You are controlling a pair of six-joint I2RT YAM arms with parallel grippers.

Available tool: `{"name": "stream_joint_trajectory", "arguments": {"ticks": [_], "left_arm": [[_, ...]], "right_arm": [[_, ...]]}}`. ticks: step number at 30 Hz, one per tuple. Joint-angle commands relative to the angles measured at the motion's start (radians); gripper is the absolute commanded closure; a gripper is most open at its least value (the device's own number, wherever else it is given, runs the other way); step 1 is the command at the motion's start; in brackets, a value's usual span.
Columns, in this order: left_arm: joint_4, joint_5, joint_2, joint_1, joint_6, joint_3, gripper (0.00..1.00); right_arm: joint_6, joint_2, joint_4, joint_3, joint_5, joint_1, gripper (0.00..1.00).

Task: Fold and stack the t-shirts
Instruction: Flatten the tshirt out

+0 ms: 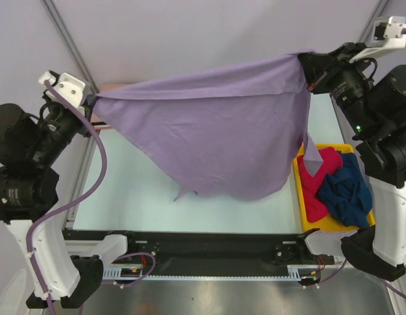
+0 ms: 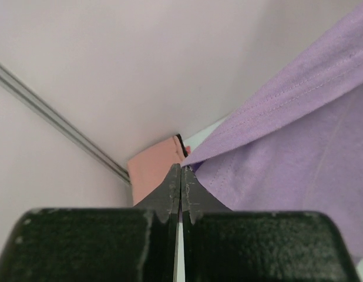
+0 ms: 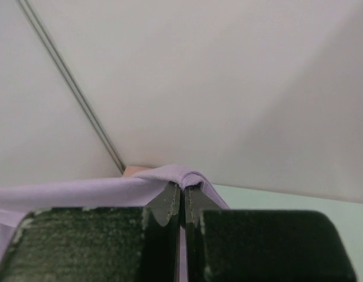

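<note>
The lavender purple t-shirt (image 1: pixel 216 134) hangs stretched in the air between both grippers, its lower edge sagging toward the table. My left gripper (image 1: pixel 92 100) is shut on its left corner; the left wrist view shows the shirt (image 2: pixel 287 147) leaving the fingertips (image 2: pixel 181 170). My right gripper (image 1: pixel 307 63) is shut on its right corner; the cloth (image 3: pixel 170 176) bunches over the closed fingertips (image 3: pixel 182 189). A salmon pink t-shirt (image 2: pixel 152 170) lies folded at the far left of the table. A red t-shirt (image 1: pixel 315 180) and a dark blue t-shirt (image 1: pixel 347 193) lie crumpled in the yellow bin (image 1: pixel 321 224).
The yellow bin stands at the table's right edge beside the right arm. The pale green table top (image 1: pixel 137 197) lies under the hanging shirt. A white wall with a metal seam (image 3: pixel 76 94) is behind the table.
</note>
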Motion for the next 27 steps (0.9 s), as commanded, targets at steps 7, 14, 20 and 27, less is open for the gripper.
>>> {"name": "stream_joint_trajectory", "arguments": {"ticks": [7,14,20,27], "left_arm": [[0.166,0.016,0.054,0.013,0.003,-0.3,1.0],[0.264,-0.047,0.35,0.013,-0.073,-0.028,1.0],[0.298,-0.152,0.606,0.013,-0.155,0.366,1.0],[0.483,-0.192,0.617,0.013,-0.143,0.422,0.98]], "right_arm": [[-0.039,0.207,0.121,0.018,0.013,-0.031,1.0],[0.093,0.42,0.248,0.106,-0.106,-0.21,1.0],[0.127,0.572,0.268,0.38,-0.101,-0.247,1.0],[0.155,0.568,0.388,0.436,-0.094,-0.298,1.0]]}}
